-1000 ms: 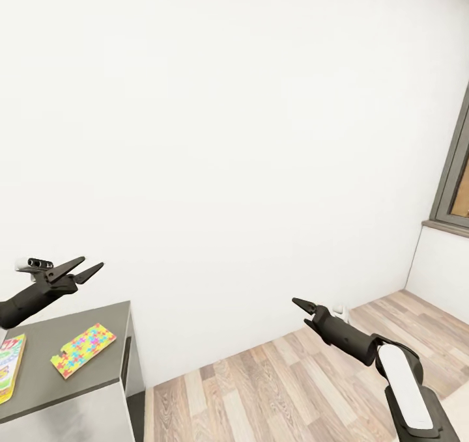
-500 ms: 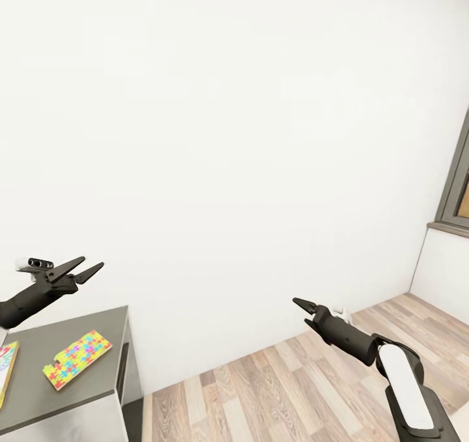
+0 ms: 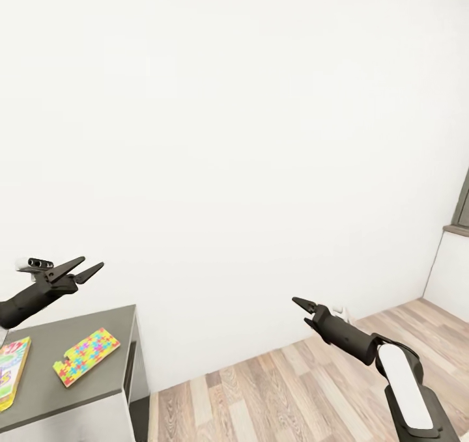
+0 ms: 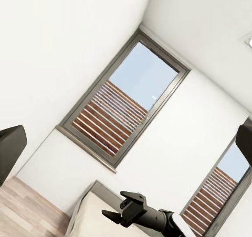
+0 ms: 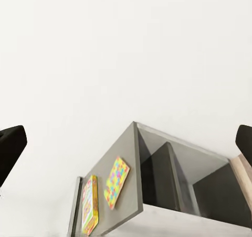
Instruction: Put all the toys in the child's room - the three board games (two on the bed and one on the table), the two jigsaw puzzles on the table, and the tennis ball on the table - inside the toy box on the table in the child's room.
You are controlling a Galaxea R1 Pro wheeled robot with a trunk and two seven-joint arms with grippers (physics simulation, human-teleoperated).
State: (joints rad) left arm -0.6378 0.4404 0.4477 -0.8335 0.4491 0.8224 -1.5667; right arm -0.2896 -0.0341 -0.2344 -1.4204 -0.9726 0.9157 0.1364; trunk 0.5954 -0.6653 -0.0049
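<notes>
lower left of head view: puzzle (image 3: 86, 365) flat on grey cabinet (image 3: 39, 396) beside game (image 3: 12, 372). thin, light, likely floppy; best pinched at an edge. left gripper (image 3: 88, 268) parted, empty; right gripper (image 3: 297, 303) parted, empty.
</notes>
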